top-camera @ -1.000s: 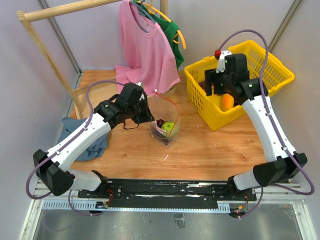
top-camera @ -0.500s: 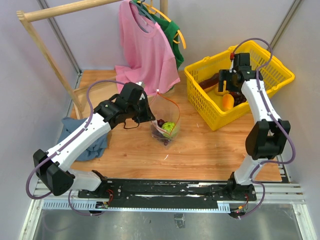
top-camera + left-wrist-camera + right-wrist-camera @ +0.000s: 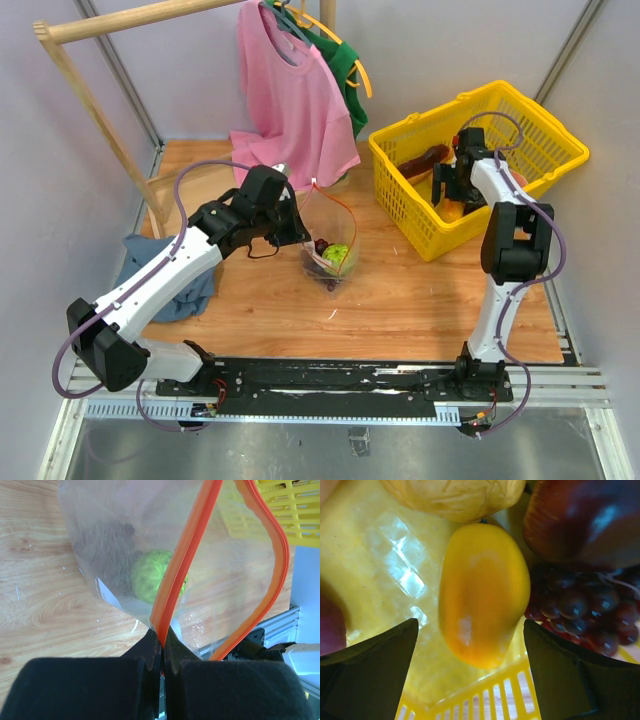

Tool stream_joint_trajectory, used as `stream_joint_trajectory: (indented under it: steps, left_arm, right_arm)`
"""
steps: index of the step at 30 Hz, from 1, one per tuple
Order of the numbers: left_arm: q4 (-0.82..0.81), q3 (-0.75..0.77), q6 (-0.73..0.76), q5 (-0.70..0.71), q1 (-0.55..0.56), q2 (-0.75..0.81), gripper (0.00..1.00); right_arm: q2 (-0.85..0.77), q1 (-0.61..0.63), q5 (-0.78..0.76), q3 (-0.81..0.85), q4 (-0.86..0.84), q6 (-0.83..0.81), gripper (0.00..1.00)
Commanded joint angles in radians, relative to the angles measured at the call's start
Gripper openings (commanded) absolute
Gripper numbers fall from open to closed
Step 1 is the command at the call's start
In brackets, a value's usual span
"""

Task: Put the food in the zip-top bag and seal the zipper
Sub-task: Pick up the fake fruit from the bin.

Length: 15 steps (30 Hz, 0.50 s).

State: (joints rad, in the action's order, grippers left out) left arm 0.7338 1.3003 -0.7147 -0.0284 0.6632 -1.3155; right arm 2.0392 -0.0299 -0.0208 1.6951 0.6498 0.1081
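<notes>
Over on the left a blue-grey cloth (image 3: pixel 185 285) lies bunched on the wooden table (image 3: pixel 400 310), below a timber rack (image 3: pixel 95 105). The left gripper (image 3: pixel 162 647) reaches in toward the middle, its fingers pinched tight on the zipper (image 3: pixel 175 577), the red-orange strip along the mouth of the zip-top bag (image 3: pixel 100 535). The bag stands on the table with its mouth gaping upward. The strip's two sides bow apart, so it is unsealed. Inside it sit a green fruit (image 3: pixel 157 577) and a dark grape cluster (image 3: pixel 107 542). Behind it hang a pink shirt (image 3: pixel 290 95) and a green garment (image 3: pixel 348 75). To the right stands the yellow basket (image 3: pixel 545 150), and the right gripper (image 3: pixel 470 630) is down inside it, fingers spread wide on either side of an orange-yellow fruit (image 3: pixel 482 585), not closed on it. Just beside that fruit lie purple grapes (image 3: pixel 582 612) and a dark red fruit (image 3: pixel 580 515).
</notes>
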Motion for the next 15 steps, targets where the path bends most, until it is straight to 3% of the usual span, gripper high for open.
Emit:
stream_joint_trajectory:
  steps: [1, 9, 12, 15]
  left_arm:
    - [-0.025, -0.006, 0.016, -0.011, -0.005, 0.009, 0.00]
    - [-0.026, -0.019, 0.008, -0.008, -0.005, 0.019, 0.00]
    - [-0.027, -0.022, 0.006, -0.004, -0.005, 0.022, 0.00]
    - [-0.027, -0.027, 0.005, 0.003, -0.005, 0.028, 0.00]
  right_arm:
    - [0.062, -0.027, 0.027, 0.030, 0.007, 0.027, 0.86]
    - [0.103, -0.031, 0.073, -0.018, -0.038, 0.004, 0.80]
    - [0.095, -0.032, 0.080, -0.028, -0.050, -0.002, 0.70]
    - [0.075, -0.033, 0.080, -0.046, -0.071, 0.004, 0.68]
